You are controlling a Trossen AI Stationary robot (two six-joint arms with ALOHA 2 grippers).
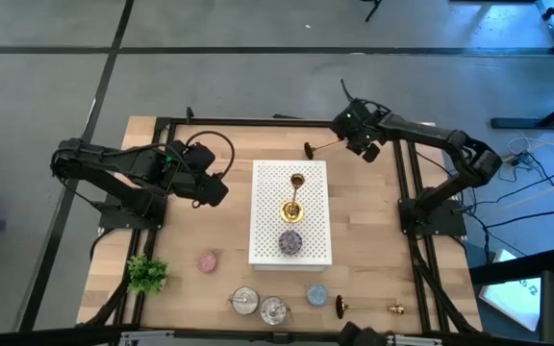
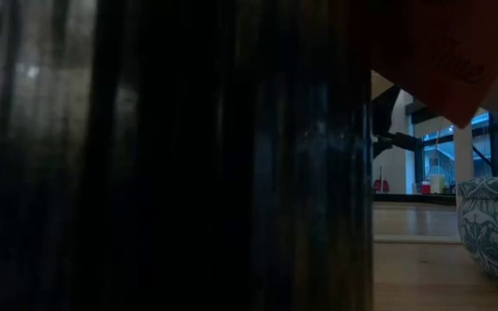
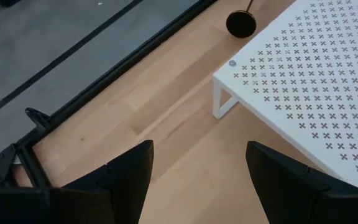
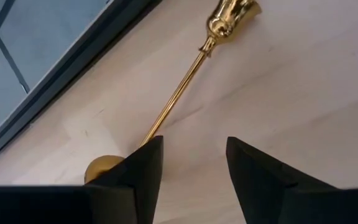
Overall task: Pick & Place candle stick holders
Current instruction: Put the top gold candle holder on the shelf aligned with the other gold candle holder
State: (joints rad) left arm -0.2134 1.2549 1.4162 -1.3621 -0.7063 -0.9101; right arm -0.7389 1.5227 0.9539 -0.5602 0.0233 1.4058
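One gold candle stick holder stands upright on the white perforated stand in the middle of the table. A second lies on the wood near the far edge. My right gripper hovers open over it. In the right wrist view its stem runs from the cup and passes behind one finger, next to the base. Nothing lies between the fingers. A third holder lies by the near edge. My left gripper waits open to the left of the stand.
A purple disc lies on the stand's near end. A pink disc, a blue disc, two glass pots and a small green plant sit along the near side. A dark thing fills most of the low view.
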